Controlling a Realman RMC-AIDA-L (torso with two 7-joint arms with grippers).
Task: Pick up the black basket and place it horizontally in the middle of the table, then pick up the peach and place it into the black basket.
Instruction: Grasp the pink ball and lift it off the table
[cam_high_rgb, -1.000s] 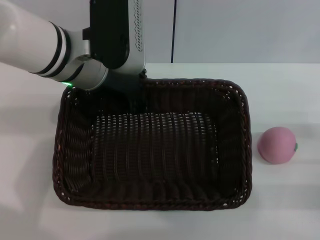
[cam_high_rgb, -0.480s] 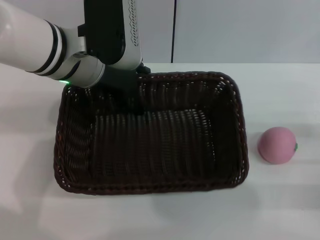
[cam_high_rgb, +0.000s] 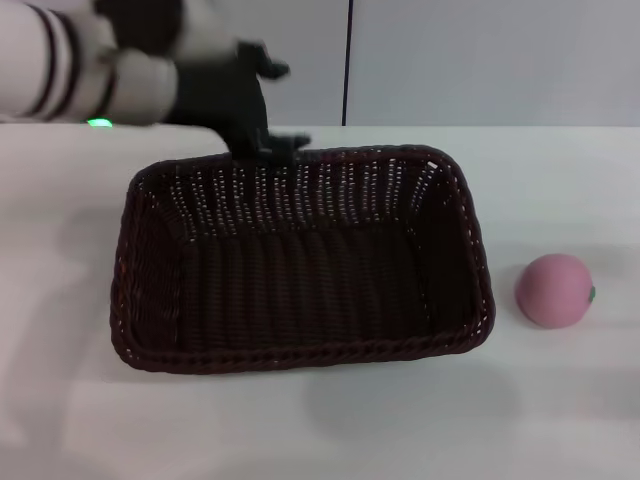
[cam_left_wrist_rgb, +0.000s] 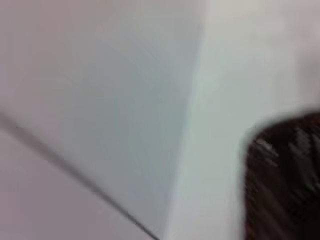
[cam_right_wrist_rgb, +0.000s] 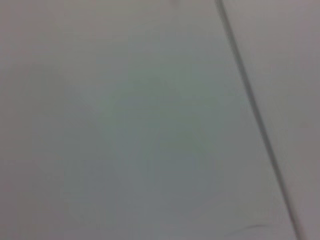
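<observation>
Item: black basket (cam_high_rgb: 300, 260), rectangular woven wicker with braided rim, openwork sloping sides and rounded corners; resting on the table (cam_high_rgb: 560, 190) with its long side parallel to the near edge, placed roughly midway between the left and right edges and reaching back close to the far edge; interior holds nothing visible. A dark blurred portion of its weave also appears at one edge of the left wrist view (cam_left_wrist_rgb: 285, 180). Item: peach (cam_high_rgb: 555, 290), pink, round, with a small green spot on its right side; sitting on the table toward the right edge, just beside the basket's right short wall but apart from it. Item: left gripper (cam_high_rgb: 262, 105), dark, blurred, reaching in from the far left corner; positioned over the far edge of the table at the basket's far long rim, left of that rim's middle; fingers appear spread apart, one tip raised above, another low near the rim; contact with the rim cannot be determined. A green indicator light (cam_high_rgb: 98, 123) shows on the left arm's wrist. Item: right gripper; not seen in any view.
</observation>
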